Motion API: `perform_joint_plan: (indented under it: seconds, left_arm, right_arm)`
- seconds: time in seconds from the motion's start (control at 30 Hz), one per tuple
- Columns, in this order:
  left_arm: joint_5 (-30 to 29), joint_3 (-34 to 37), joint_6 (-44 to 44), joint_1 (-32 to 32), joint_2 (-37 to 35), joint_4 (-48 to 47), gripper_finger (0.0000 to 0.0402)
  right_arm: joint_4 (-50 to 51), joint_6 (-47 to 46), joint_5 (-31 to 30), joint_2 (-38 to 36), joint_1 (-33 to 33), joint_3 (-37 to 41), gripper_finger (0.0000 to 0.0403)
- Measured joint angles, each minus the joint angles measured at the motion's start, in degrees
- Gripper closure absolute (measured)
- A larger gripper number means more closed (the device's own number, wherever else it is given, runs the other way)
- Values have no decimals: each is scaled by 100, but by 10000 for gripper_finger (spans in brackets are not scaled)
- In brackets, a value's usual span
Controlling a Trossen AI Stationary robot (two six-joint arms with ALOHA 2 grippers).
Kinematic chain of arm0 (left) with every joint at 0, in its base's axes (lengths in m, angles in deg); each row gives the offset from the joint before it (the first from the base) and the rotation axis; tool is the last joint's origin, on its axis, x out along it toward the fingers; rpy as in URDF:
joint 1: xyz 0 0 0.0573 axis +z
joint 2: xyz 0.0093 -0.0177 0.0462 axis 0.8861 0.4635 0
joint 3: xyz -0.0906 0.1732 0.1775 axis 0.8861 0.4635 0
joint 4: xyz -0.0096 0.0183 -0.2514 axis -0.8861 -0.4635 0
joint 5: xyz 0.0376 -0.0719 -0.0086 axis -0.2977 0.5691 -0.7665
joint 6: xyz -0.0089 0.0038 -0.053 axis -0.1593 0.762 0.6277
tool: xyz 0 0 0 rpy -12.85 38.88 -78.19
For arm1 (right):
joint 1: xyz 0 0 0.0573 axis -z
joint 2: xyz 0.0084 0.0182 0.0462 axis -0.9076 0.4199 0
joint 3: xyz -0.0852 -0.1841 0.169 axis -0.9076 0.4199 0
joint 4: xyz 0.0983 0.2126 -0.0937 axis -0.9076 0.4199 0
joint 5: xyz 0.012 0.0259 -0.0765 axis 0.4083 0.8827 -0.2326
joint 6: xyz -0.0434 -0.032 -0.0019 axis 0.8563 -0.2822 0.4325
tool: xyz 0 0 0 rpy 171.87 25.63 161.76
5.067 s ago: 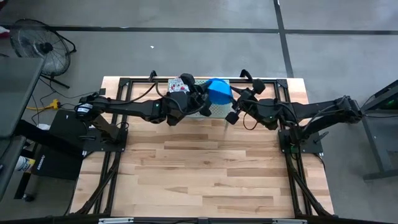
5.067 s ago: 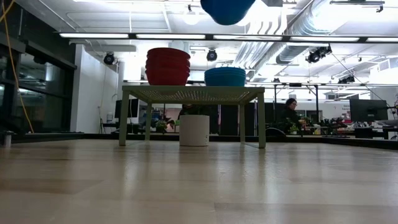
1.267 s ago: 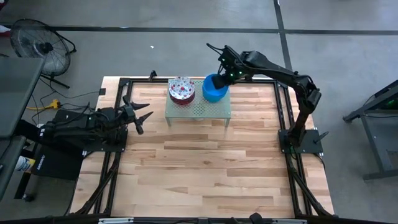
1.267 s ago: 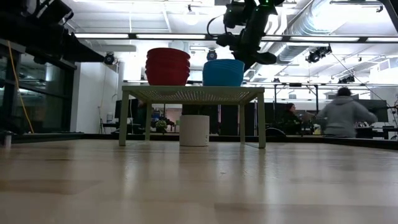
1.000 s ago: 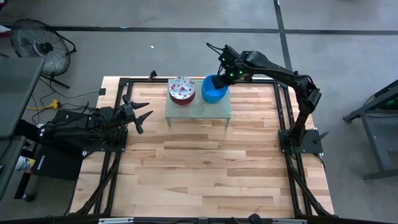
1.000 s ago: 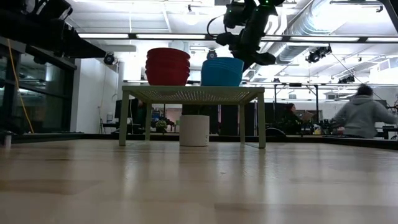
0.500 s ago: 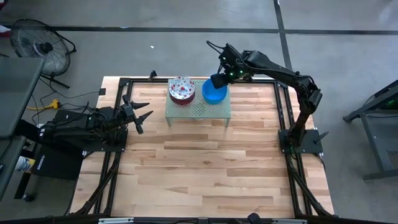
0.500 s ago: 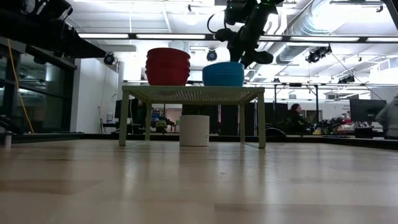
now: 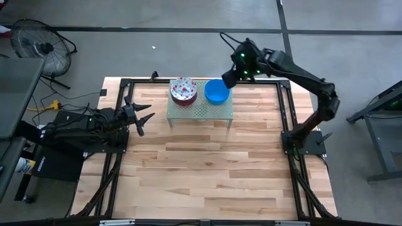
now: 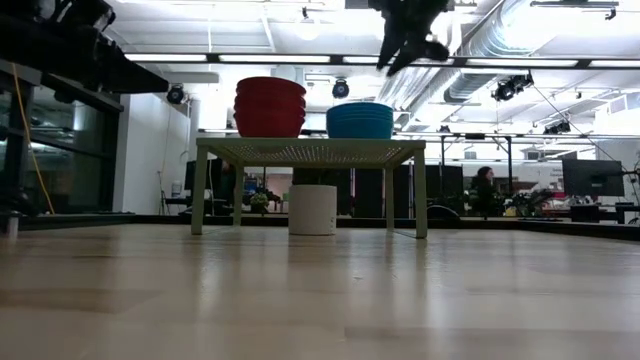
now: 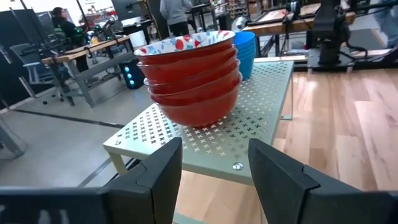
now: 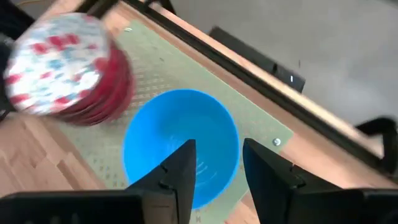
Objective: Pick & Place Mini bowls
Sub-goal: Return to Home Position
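No legible text, label, brand, number or sign in any view.

light: bright, even — ceiling strips point(image 10: 200, 57) | shadows: soft | glare: table point(image 10: 320, 300) sheen

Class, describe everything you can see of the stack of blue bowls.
The blue stack is several solid bright-blue shallow bowls nested upright, smooth, plastic-looking, empty on top. It stands on the pale green perforated rack, apart from the red stack beside it. The right gripper hovers open above, touching nothing.
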Motion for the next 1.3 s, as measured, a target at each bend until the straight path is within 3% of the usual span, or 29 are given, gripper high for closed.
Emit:
perform_joint_plan:
  seconds: [0.17,0.27,0.4,0.67,0.8,1.07,1.3]
  left_arm:
    - [29,-2,105,-2,-345,-347,222]
    - [59,15,255,-2,-614,-633,222]
    - [279,154,379,-2,-587,-690,222]
    - [797,946,872,-4,-597,339,222]
    - [862,1111,935,-4,-587,805,222]
    - [858,1157,970,-4,-591,880,222]
    - [934,1348,1096,-4,-583,1436,222]
  right_arm:
    - [96,394,-587,-362,-538,7,295]
    - [-165,406,-876,-579,-922,406,301]
    - [-1019,118,-891,-1013,-1443,1626,308]
    - [-3380,-923,-912,-2158,-2211,4280,323]
    - [-4224,-1126,-985,-2732,-2424,5175,329]
    - [-6305,-1564,-1051,-3870,-2681,6995,347]
    - [-7556,-1663,-1386,-4335,-2962,8018,372]
